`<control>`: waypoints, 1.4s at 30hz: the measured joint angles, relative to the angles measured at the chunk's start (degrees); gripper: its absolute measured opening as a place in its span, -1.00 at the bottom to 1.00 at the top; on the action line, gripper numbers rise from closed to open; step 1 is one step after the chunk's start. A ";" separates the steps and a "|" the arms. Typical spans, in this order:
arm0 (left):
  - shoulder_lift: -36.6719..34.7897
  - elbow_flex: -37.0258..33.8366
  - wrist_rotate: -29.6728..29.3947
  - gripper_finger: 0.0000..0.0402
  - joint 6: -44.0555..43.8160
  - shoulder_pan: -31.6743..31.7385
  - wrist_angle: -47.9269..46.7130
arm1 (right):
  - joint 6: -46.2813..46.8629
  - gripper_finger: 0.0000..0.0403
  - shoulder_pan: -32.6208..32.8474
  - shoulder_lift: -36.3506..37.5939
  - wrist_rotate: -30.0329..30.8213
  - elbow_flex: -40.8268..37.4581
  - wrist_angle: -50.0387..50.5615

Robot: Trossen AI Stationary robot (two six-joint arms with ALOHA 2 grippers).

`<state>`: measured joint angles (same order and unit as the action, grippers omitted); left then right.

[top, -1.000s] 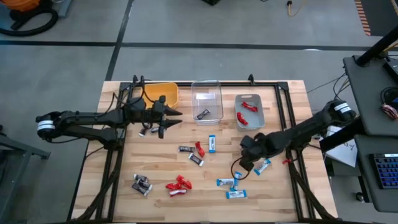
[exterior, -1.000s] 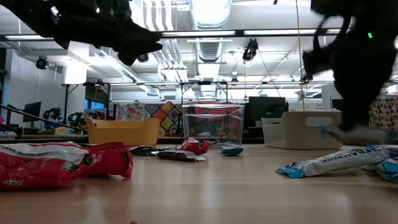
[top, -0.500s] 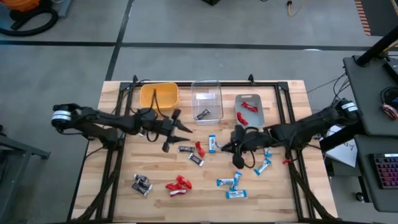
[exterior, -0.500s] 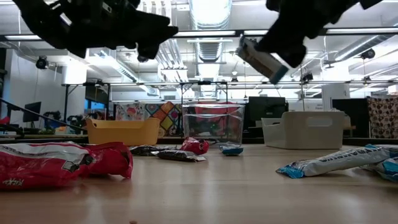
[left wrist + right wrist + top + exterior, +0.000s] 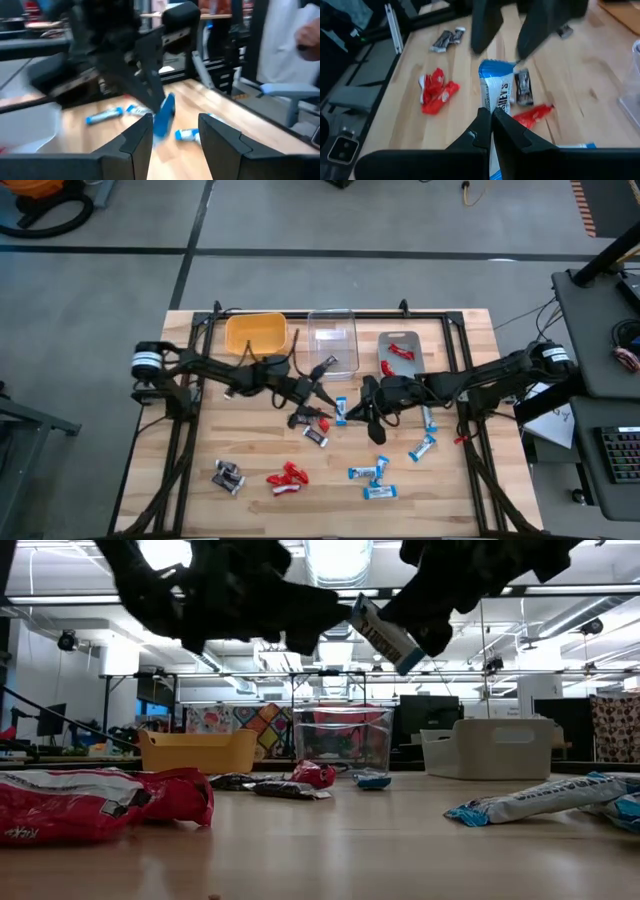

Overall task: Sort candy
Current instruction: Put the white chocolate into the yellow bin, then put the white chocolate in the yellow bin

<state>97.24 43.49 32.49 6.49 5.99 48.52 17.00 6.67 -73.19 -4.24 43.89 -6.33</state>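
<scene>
**Both arms meet over the counter's middle**

The left arm reaches in high from its side, its gripper (image 5: 322,393) parted and empty, just before the clear bin (image 5: 333,340). The right arm stretches across from the opposite side; its gripper (image 5: 356,411) is clamped tight on a blue-and-white candy (image 5: 496,93), facing the left gripper closely.

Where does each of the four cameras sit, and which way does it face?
High view: overhead, straight down on the table, both arms showing.
Low view: at tabletop height, level across it; arms overhead, blue-and-white candy aloft.
Left wrist view: on the left arm, past its open left tool, facing the right arm.
Right wrist view: past the right tool, shut on that candy.
Low and both wrist views share the candy.
</scene>
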 joint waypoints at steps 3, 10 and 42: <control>2.42 2.20 2.15 -0.29 -0.90 -0.05 -0.14 | -0.38 -0.96 -0.23 -0.17 -0.82 -0.14 -0.26; 5.10 4.52 2.60 -0.29 -1.44 0.01 -0.49 | -1.22 -0.96 -0.23 -0.07 -0.91 -0.06 -0.43; -1.96 1.35 4.99 -1.00 0.18 0.12 -7.73 | -11.15 -0.87 0.29 -10.68 0.66 -0.10 8.66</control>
<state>95.28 44.84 37.48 6.67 6.11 40.80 5.85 6.96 -83.87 -3.58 43.79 2.32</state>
